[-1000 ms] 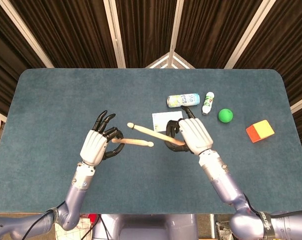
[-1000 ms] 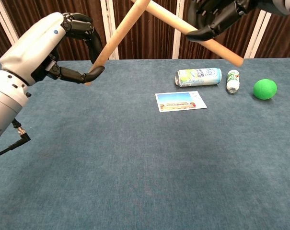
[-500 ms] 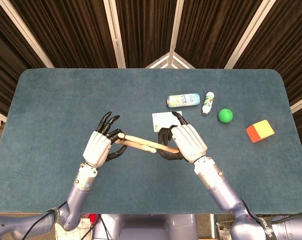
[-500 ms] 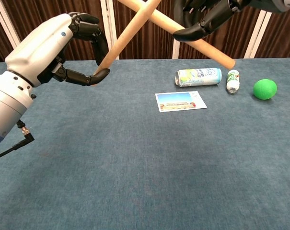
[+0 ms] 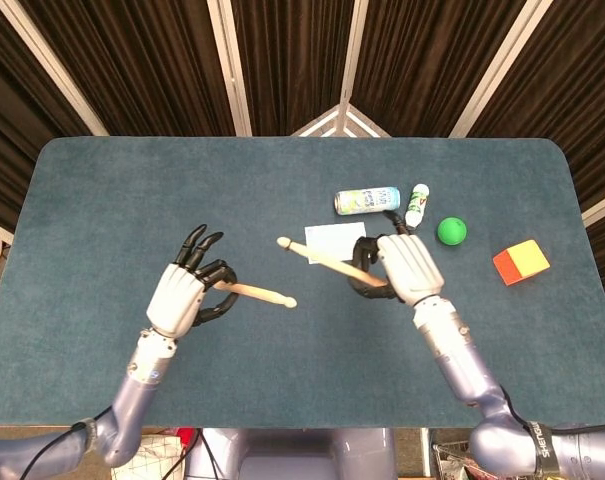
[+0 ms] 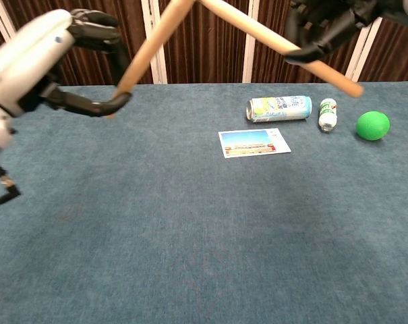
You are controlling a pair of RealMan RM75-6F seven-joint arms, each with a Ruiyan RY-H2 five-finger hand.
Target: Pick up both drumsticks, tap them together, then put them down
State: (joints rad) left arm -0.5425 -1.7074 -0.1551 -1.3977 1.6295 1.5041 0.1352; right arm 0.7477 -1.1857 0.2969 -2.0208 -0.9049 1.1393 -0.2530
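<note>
Dark curtains with pale upright strips hang behind a table (image 5: 102, 200) covered in blue-green carpet-like cloth.

Over the near half of it the robot holds both arms up. Its left hand (image 5: 180, 296) grips one drumstick (image 5: 257, 293) by the thick end, with some dark fingers (image 5: 195, 245) sticking out beyond the grip; the stick runs toward the middle of the table, its small rounded tip pointing right. The right hand (image 5: 407, 268) is closed round the other drumstick (image 5: 327, 260), which slants away up and to the left, its tip just left of a card.

From overhead the two sticks are apart, with a clear gap of cloth between their tips. In the chest view both are raised well off the table: the left hand (image 6: 35, 57) and its stick (image 6: 146, 50) on one side, the right hand (image 6: 325, 23) and its stick (image 6: 271, 40) on the other, the two shafts leaning toward each other near the top edge. Whether they meet above that edge I cannot tell.

On the far right part of the table lie a drink can (image 5: 367, 200) on its side, a small white bottle (image 5: 417, 205) just beside it, a green ball (image 5: 451, 231), and, well apart by the right edge, a red and yellow block (image 5: 521, 262). The picture card (image 5: 334, 240) lies flat near the can.
</note>
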